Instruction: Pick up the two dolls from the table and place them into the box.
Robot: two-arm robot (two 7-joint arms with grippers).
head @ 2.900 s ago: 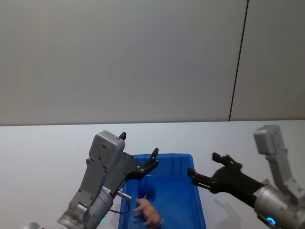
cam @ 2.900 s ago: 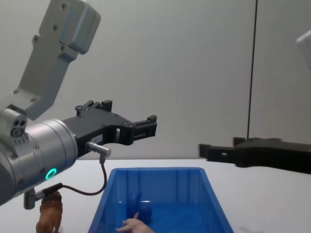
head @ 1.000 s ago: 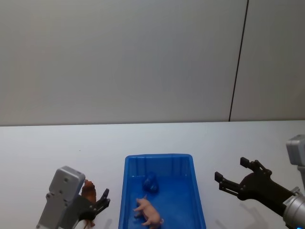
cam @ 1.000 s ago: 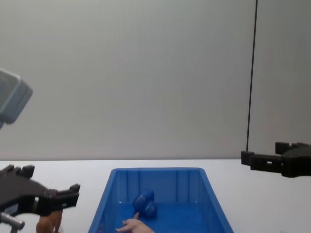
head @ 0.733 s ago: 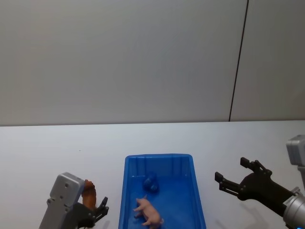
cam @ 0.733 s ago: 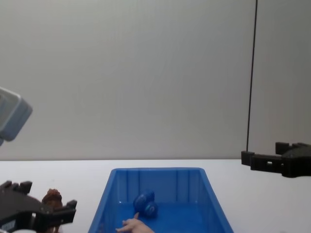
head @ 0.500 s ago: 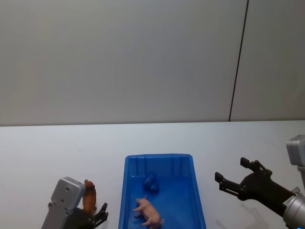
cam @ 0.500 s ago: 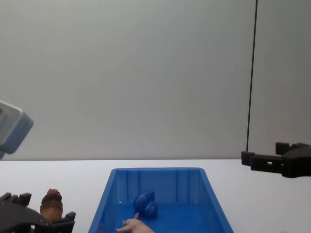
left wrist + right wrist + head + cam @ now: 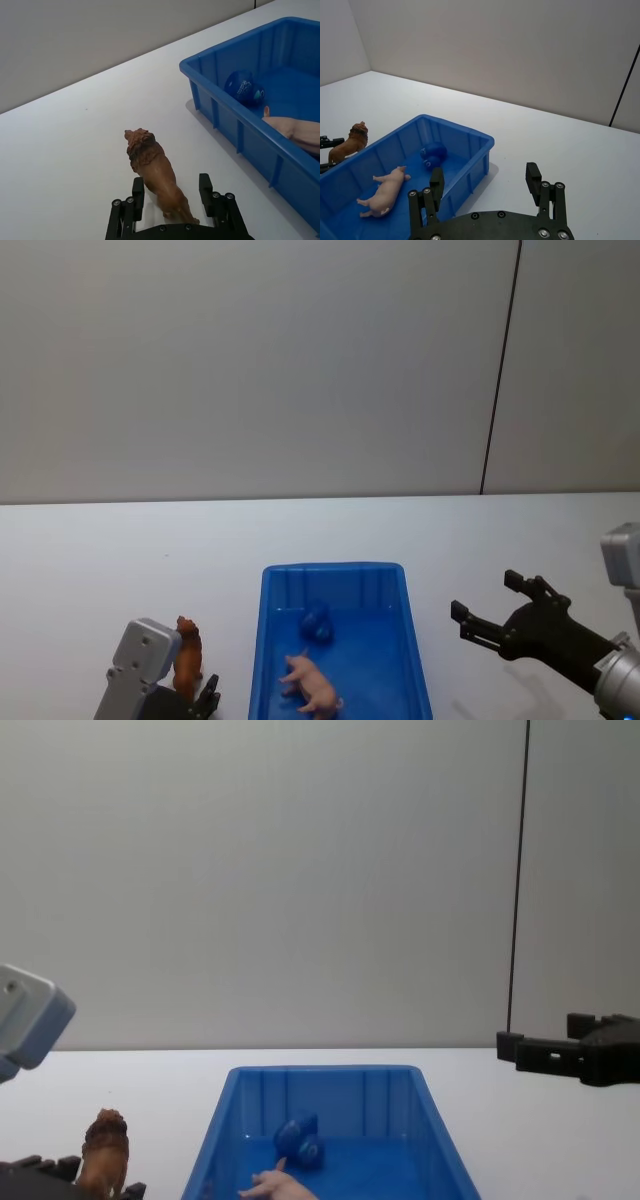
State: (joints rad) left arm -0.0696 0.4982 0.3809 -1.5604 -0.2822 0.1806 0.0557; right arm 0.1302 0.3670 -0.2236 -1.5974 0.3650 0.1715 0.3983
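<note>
A brown lion doll (image 9: 155, 172) stands upright on the white table (image 9: 65, 150), just left of the blue box (image 9: 235, 119). My left gripper (image 9: 171, 182) is open, its fingers on either side of the lion's hindquarters with a gap showing. The head view shows the lion (image 9: 187, 665) beside that gripper (image 9: 205, 695). Inside the box (image 9: 335, 568) lie a pink pig (image 9: 315, 685) and a blue round-headed figure (image 9: 317, 621). My right gripper (image 9: 487, 597) hovers open and holds nothing, to the right of the box.
A plain grey wall with a dark vertical seam (image 9: 500, 370) stands behind the table. The box (image 9: 320, 1070) sits in the middle, with the lion (image 9: 105, 1155) to its left. Bare tabletop stretches to the far left and behind the box.
The left arm has pulled back from over the box, swung left and lowered, bringing its open fingers around the lion. The right gripper drew back to the right, then held still.
</note>
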